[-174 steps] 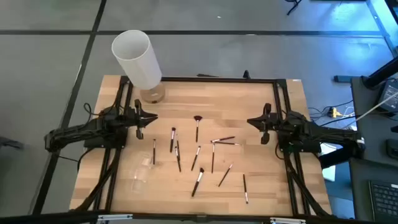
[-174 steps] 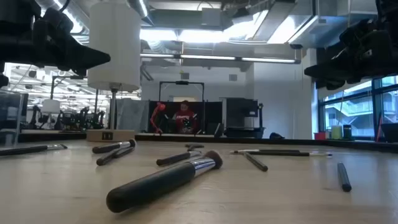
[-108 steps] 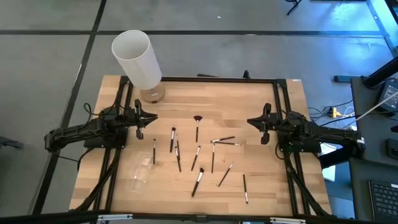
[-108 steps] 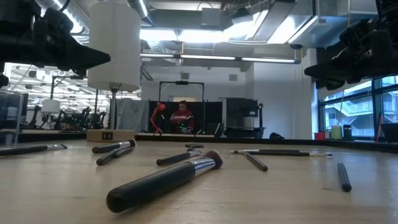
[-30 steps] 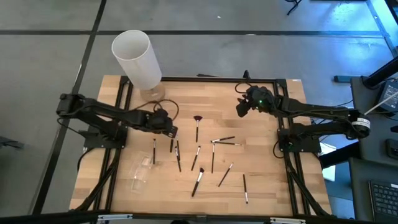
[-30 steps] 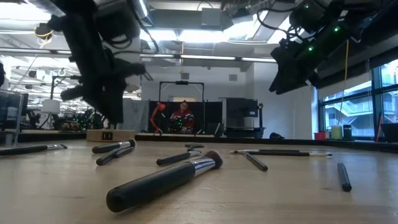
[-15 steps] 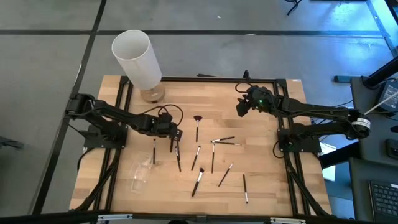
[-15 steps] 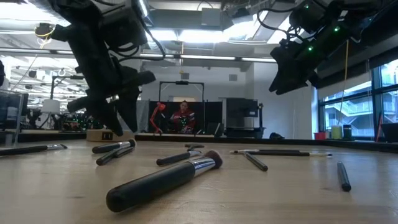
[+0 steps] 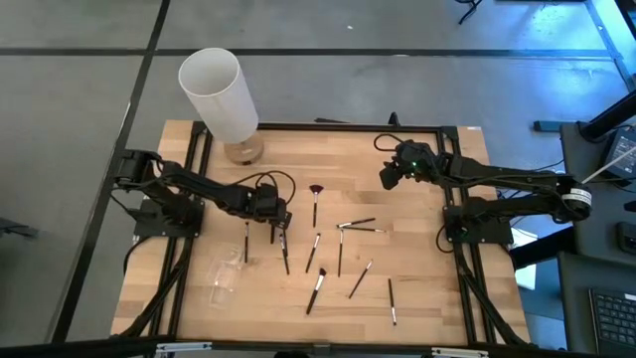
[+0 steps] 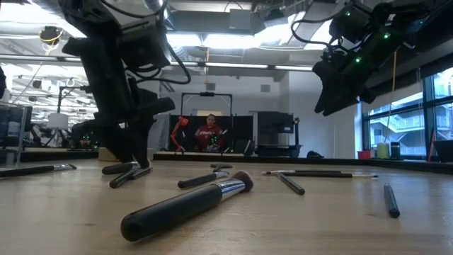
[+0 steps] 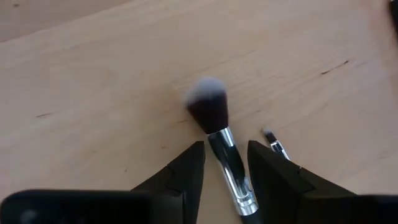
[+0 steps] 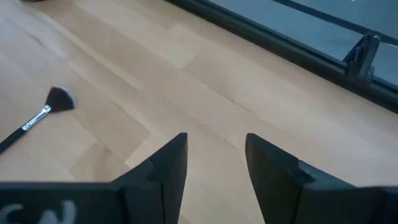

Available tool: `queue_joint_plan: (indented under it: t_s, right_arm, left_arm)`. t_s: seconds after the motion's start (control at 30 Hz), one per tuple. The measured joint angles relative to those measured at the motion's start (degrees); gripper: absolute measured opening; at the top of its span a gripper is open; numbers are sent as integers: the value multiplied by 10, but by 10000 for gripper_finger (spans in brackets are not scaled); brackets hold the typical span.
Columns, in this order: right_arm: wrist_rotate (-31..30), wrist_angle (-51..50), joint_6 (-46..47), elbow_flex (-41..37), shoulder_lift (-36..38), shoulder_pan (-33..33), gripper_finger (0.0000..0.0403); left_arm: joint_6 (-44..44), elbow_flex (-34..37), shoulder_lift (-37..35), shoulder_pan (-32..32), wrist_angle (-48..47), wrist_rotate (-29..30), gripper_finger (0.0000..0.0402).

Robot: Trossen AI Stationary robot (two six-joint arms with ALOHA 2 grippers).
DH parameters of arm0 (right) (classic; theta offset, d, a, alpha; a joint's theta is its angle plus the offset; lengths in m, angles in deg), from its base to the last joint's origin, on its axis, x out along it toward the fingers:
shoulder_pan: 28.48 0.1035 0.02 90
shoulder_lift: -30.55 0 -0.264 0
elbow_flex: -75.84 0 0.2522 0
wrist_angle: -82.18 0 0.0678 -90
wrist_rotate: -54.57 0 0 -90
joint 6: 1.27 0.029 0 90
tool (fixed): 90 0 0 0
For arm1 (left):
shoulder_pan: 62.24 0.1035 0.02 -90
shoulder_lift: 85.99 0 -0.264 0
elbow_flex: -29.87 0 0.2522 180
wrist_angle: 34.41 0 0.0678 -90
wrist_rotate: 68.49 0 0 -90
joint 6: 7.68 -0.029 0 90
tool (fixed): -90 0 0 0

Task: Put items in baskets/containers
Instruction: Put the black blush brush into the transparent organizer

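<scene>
- Left gripper (image 11: 225, 163) is low over the table (image 9: 417, 298), fingers spread either side of a brush (image 11: 219, 134) lying flat — not pinching it.
- Right gripper (image 12: 216, 163) hovers spread and empty, near the fan brush (image 12: 38, 116).
- Clear cup (image 9: 223, 274) lies on its side — near the table's left edge.

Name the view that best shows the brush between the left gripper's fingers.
The left wrist view: the round-tipped brush fills the frame, its silver ferrule between the left gripper's fingers. The high view shows a thin dark stick; the low view shows only its dark handle, partly hidden by the gripper; the right wrist view misses it.
</scene>
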Motion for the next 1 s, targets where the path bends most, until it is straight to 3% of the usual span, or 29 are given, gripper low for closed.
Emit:
queue_joint_plan:
  t_s: [0.37, 0.6, 0.77, 1.0]
  right_arm:
    - [-2, 52, -31, 0, 0, 0, 162]
    - [-2, 82, -48, 0, 0, -3, 162]
    - [-2, 112, -63, 0, 0, -3, 162]
    - [-7, 123, -77, 0, 0, -3, 162]
  left_arm:
    - [-42, 0, -3, 37, -28, -46, 49]
    - [-48, 2, -15, 40, -28, -41, 59]
    - [-47, 3, -81, 26, -37, 14, 64]
    - [-13, 3, -221, -58, -63, 168, 50]
